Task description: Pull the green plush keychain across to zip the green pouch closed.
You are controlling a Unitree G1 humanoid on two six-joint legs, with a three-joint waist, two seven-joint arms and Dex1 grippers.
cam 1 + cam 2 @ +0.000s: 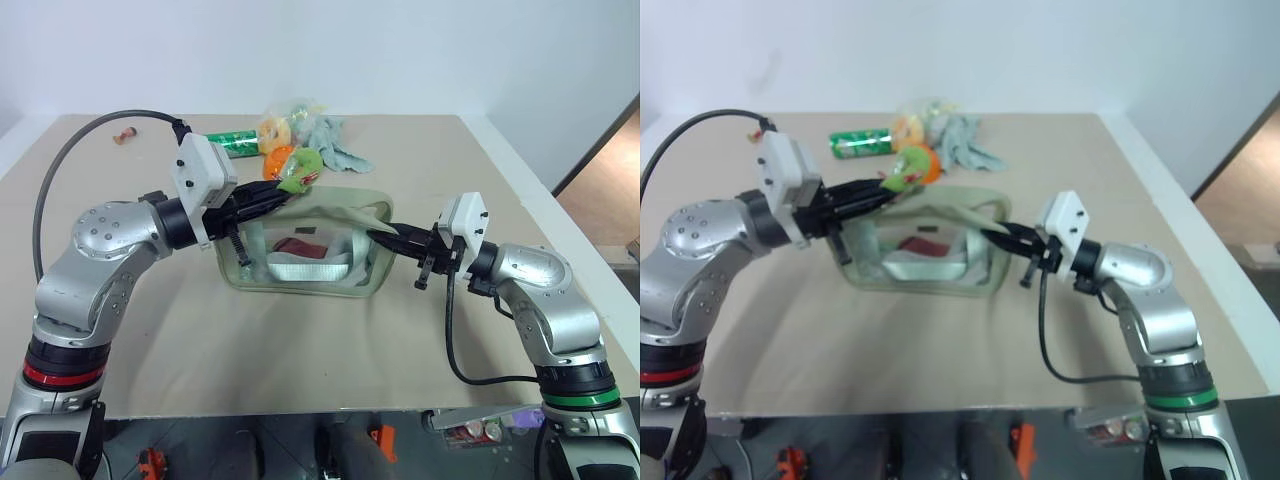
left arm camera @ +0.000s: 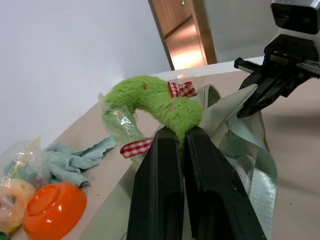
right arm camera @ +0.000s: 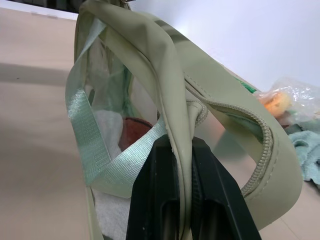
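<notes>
Left eye view: left claw clamps green plush keychain above the middle of green pouch's far edge; right claw pinches its right end; zipper axis runs between them.

Sage-green pouch with clear side panels stands on the table, zipper open, lime-green plush keychain raised at about the middle of its far edge.

"What are the things resting on?"

"A beige table with a white edge. The green pouch sits near its middle."

"And further back?"

"Toward the far edge lie a green drink can, an orange bowl, a pale grey-green cloth and a crinkled clear bag, close together. A small brown item lies apart at the far left."
</notes>
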